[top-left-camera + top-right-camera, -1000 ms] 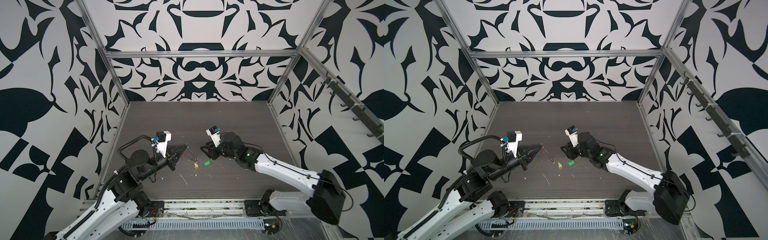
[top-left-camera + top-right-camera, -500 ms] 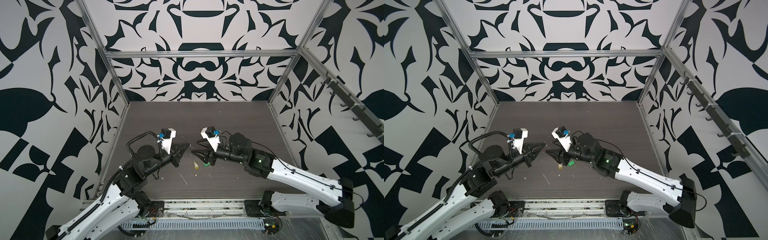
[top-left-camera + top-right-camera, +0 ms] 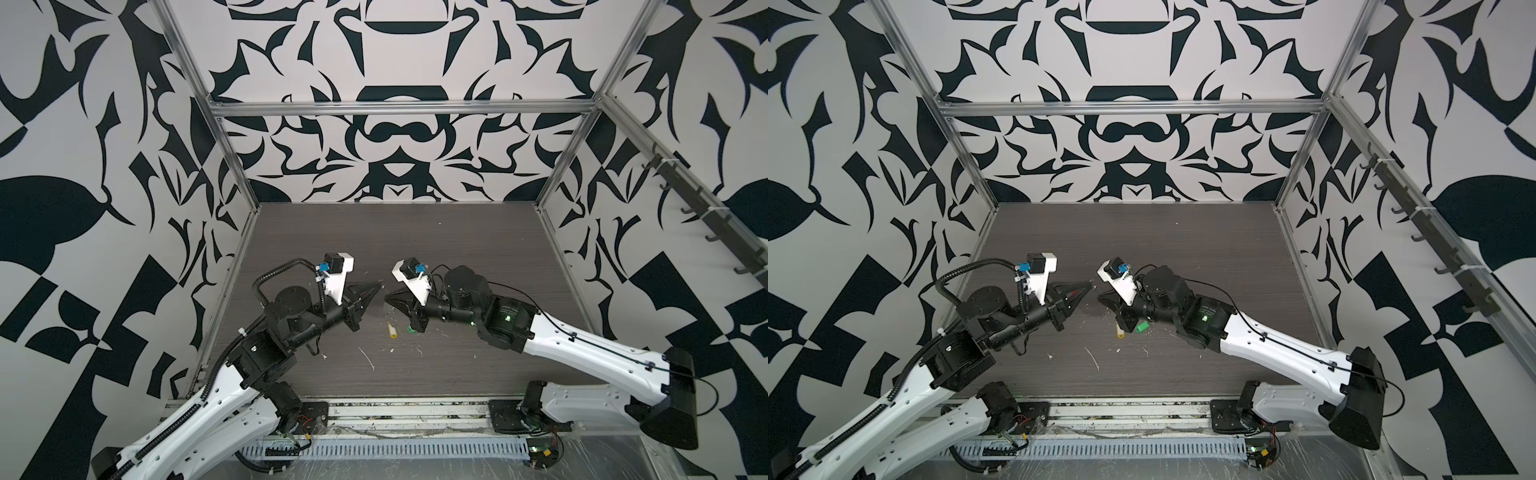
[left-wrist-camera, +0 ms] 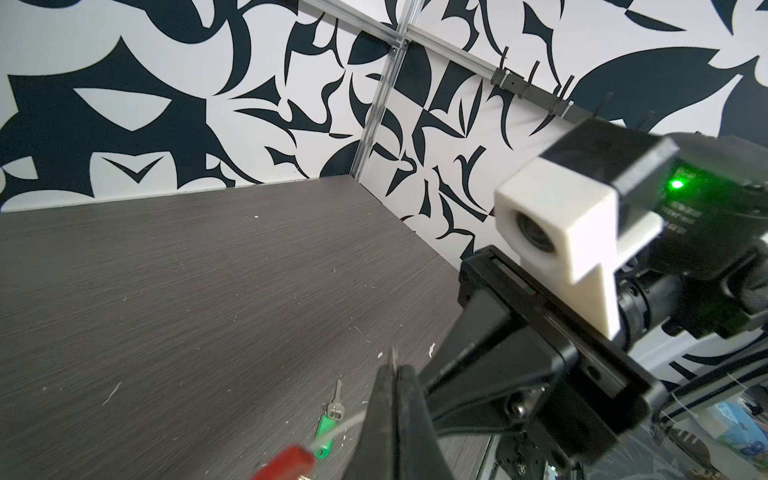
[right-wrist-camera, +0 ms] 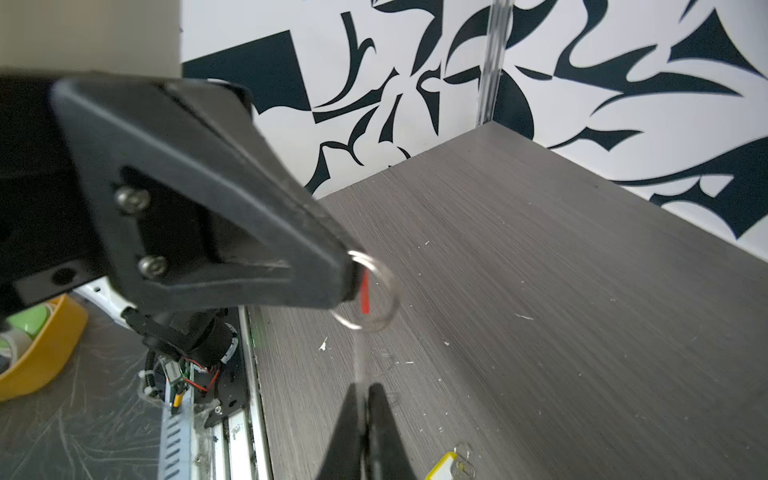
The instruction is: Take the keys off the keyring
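Red plastic marks the keyring [image 5: 365, 296]. It hangs from the left gripper [image 3: 379, 286], just left of centre in both top views, whose jaws are clamped together on it. A silver split ring [image 5: 358, 325] dangles at the tips. The change sits immediately to the right. The right gripper [image 3: 387, 297], a second ago low over the desk [image 3: 415, 249] with its jaws apart, is now raised tip to tip against the left one with its jaws closed. They seem to close on the thin pale strand that runs from the keyring into them in the right wrist view, though blur leaves that unsure. Further right and lower, at lower centre of the frame, the yellow key [image 3: 391, 330] and the green key [image 3: 1143, 327] lie unmoved on the desk, well clear of the keyring. Both keys therefore look already free, and this two-gripper hold probably serves to work off the leftover split ring.
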`<state>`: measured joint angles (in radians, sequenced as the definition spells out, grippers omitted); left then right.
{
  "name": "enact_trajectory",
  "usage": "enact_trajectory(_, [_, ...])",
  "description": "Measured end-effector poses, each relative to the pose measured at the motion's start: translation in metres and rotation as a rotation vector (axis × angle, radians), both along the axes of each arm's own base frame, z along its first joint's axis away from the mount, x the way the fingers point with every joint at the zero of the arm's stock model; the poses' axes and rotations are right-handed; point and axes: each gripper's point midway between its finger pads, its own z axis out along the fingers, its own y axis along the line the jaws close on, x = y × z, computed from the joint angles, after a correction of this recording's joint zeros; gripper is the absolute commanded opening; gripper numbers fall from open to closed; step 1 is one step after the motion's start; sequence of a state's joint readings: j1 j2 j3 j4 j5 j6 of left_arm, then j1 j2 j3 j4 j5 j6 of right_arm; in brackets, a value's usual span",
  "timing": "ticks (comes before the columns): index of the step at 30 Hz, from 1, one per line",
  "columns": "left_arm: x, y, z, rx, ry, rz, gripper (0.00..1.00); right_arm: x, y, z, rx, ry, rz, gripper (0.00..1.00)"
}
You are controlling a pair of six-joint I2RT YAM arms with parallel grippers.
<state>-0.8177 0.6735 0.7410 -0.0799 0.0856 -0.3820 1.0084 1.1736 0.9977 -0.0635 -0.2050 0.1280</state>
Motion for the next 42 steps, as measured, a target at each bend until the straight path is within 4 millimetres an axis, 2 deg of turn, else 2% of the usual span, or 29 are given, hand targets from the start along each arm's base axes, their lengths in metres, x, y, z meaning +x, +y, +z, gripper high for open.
enact_trajectory(2, [0.000, -0.001, 0.003, -0.002, -0.001, -0.003, 0.58, 0.000, -0.001, 0.000, 0.003, 0.009, 0.007, 0.00])
enact_trajectory(4, [0.000, 0.000, 0.007, -0.004, -0.008, -0.001, 0.69, 0.005, -0.004, -0.001, 0.009, 0.026, 0.001, 0.00])
enact_trajectory(5, [0.000, 0.001, 0.009, -0.003, -0.014, 0.003, 0.86, 0.008, -0.005, -0.002, 0.013, 0.041, 0.000, 0.00])
enact_trajectory(6, [0.000, 0.002, 0.012, -0.004, -0.018, 0.009, 0.99, 0.010, -0.005, -0.004, 0.014, 0.057, 0.003, 0.00])
enact_trajectory(10, [-0.001, 0.010, 0.026, -0.015, -0.052, 0.037, 0.99, 0.014, 0.005, -0.025, 0.003, 0.166, 0.046, 0.00])
enact_trajectory(16, [-0.008, 0.024, 0.053, -0.046, -0.133, 0.061, 0.99, 0.014, 0.041, -0.101, -0.123, 0.414, 0.139, 0.00])
enact_trajectory(20, [-0.009, 0.027, 0.055, -0.047, -0.144, 0.066, 0.99, 0.012, 0.056, -0.148, -0.209, 0.556, 0.173, 0.00])
enact_trajectory(24, [-0.009, 0.027, 0.053, -0.042, -0.141, 0.067, 0.99, 0.016, 0.068, -0.178, -0.270, 0.634, 0.180, 0.00])
enact_trajectory(26, [-0.009, 0.027, 0.052, -0.039, -0.139, 0.067, 0.99, 0.021, 0.071, -0.187, -0.293, 0.648, 0.170, 0.02])
enact_trajectory(27, [-0.009, 0.027, 0.051, -0.038, -0.138, 0.067, 0.99, 0.025, 0.072, -0.192, -0.302, 0.651, 0.161, 0.08])
enact_trajectory(30, [-0.009, 0.027, 0.050, -0.033, -0.134, 0.066, 0.99, 0.036, 0.071, -0.198, -0.324, 0.646, 0.118, 0.32])
enact_trajectory(32, [-0.008, 0.026, 0.048, -0.030, -0.130, 0.066, 0.99, 0.045, 0.067, -0.202, -0.339, 0.633, 0.081, 0.42])
enact_trajectory(34, [-0.008, 0.025, 0.047, -0.026, -0.127, 0.066, 0.99, 0.053, 0.062, -0.207, -0.359, 0.616, 0.038, 0.58])
enact_trajectory(35, [-0.007, 0.025, 0.047, -0.025, -0.126, 0.066, 0.99, 0.057, 0.060, -0.209, -0.368, 0.604, 0.016, 0.70])
enact_trajectory(38, [-0.006, 0.024, 0.042, -0.017, -0.119, 0.066, 0.99, 0.071, 0.054, -0.207, -0.378, 0.557, -0.044, 0.71])
enact_trajectory(42, [-0.003, 0.023, 0.039, -0.007, -0.111, 0.072, 0.99, 0.081, 0.044, -0.185, -0.346, 0.475, -0.110, 0.71])
